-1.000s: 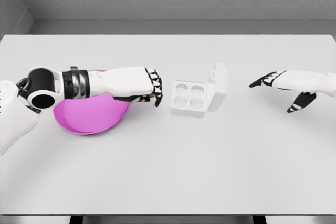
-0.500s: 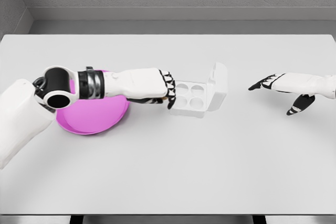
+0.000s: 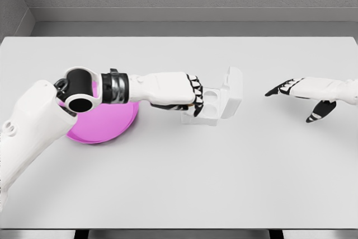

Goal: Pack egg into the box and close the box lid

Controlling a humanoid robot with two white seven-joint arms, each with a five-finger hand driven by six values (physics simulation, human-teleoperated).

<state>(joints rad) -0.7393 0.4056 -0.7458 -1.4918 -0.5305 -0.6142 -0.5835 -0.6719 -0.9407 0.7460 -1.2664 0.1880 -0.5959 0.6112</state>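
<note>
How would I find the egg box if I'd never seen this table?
Look at the big white table and find the pink bowl on its left side. Just to the right of it, under the left hand, sits the box. It is small and white, with round cups inside and its lid standing up.

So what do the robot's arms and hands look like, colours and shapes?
Both arms have smooth white shells. The left arm shows a round black-bored joint at the elbow and a black and grey ribbed band just past it. The left hand and right hand are white with black segments on the fingers. No cables or markings show.
</note>
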